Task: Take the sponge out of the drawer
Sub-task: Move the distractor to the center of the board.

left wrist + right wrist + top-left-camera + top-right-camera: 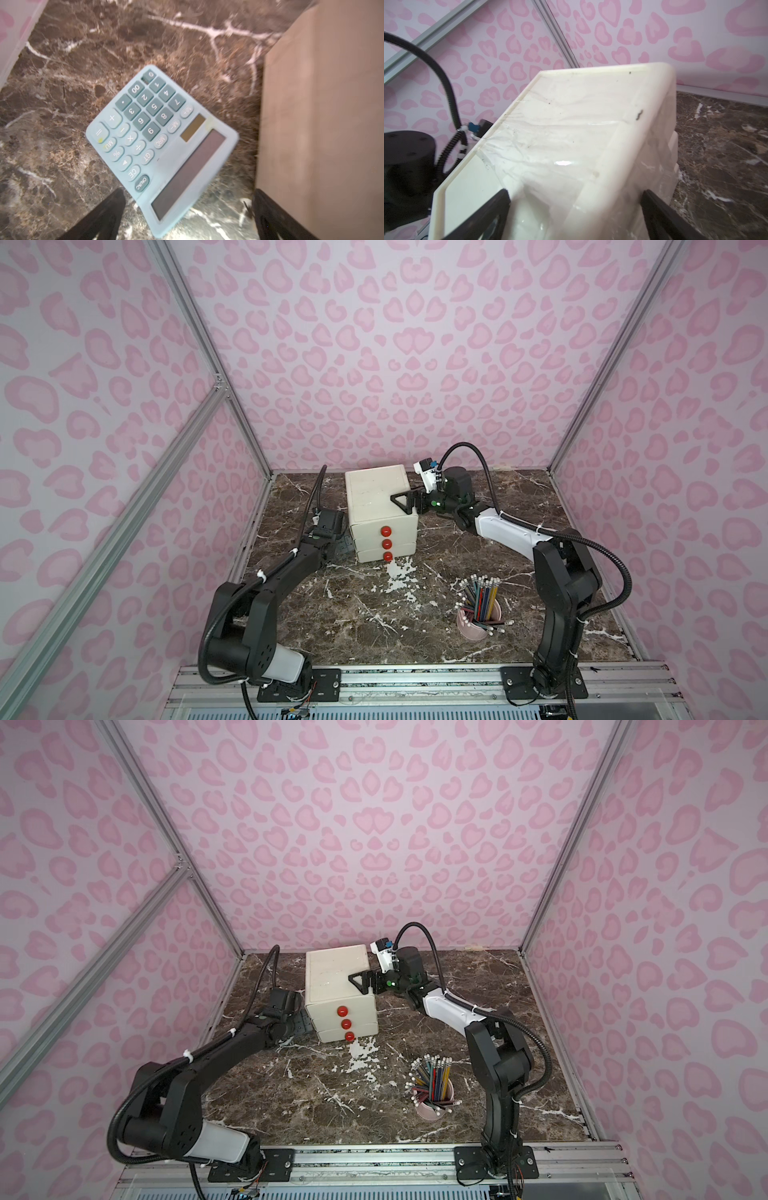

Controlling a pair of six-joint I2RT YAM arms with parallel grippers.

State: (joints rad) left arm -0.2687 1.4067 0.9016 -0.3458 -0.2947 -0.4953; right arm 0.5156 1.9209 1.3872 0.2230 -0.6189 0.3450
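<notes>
Sponge unseen, likely inside shut drawer unit (376,493) near desk's (457,614) far edge; probably light, soft, best pinched across middle. Left pincer (188,196) apart over calculator (162,141); right pincer (402,504) apart astride unit's top edge.

Soft even light, faint shadows, both top views sharp with bowed edges, left wrist view motion-blurred, small glare on white drawer unit (571,135).
</notes>
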